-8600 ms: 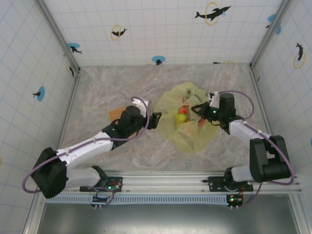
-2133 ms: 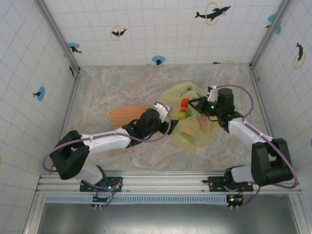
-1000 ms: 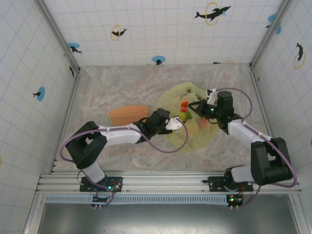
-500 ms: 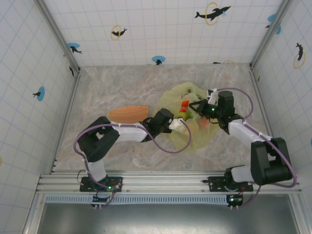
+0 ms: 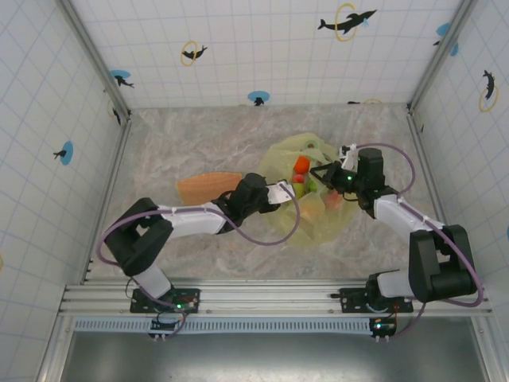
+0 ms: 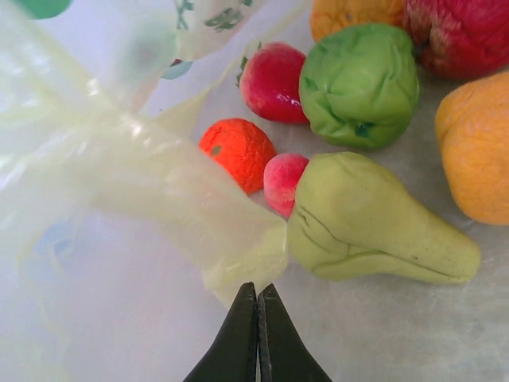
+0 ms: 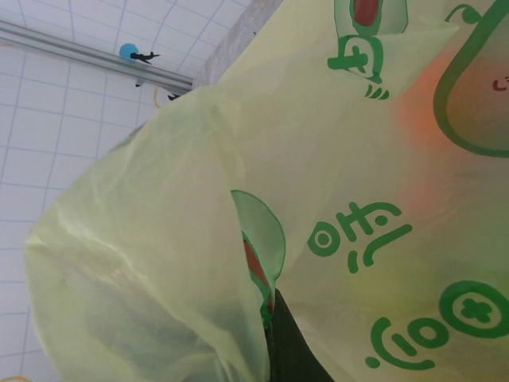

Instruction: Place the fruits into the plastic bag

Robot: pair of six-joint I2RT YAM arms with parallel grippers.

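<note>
"Two grippers to check. Start with the left gripper [image 6: 258,288]: status?" the inspector asks.

"Its fingers [image 6: 238,338] are pressed together, with no gap at the tips. In the wrist view, a folded edge of the plastic bag [image 5: 318,227] comes down to the tips. Whether film is caught between them cannot be told. Overhead, the unit sits at the bag's left side."

"Now the right gripper [image 5: 320,173]."

"Closed on the plastic bag. The film runs into the finger line and drapes across the wrist camera, with green printed ovals and lettering on it. Overhead, it sits at the bag's upper right side."

"Location of the fruits [image 5: 302,179]?"

"All are within the bag's outline, grouped between the two grippers. In the left wrist view, a green pear-shaped piece [image 6: 374,231] lies nearest the fingers. A small pink piece [image 6: 282,181] touches it, and an orange piece [image 6: 236,153] is just beside that. Behind them are a red strawberry-like piece [image 6: 273,81] and a round green piece [image 6: 362,83]. A yellow-orange piece [image 6: 477,155] is at the right edge, and a red piece [image 6: 461,36] is at the top."

"And the bag itself?"

"Crumpled on the marbled table [image 5: 183,135], right of centre. An orange plate [image 5: 205,185] lies near it on the left — partly covered by the left arm [image 5: 191,219]."
</note>
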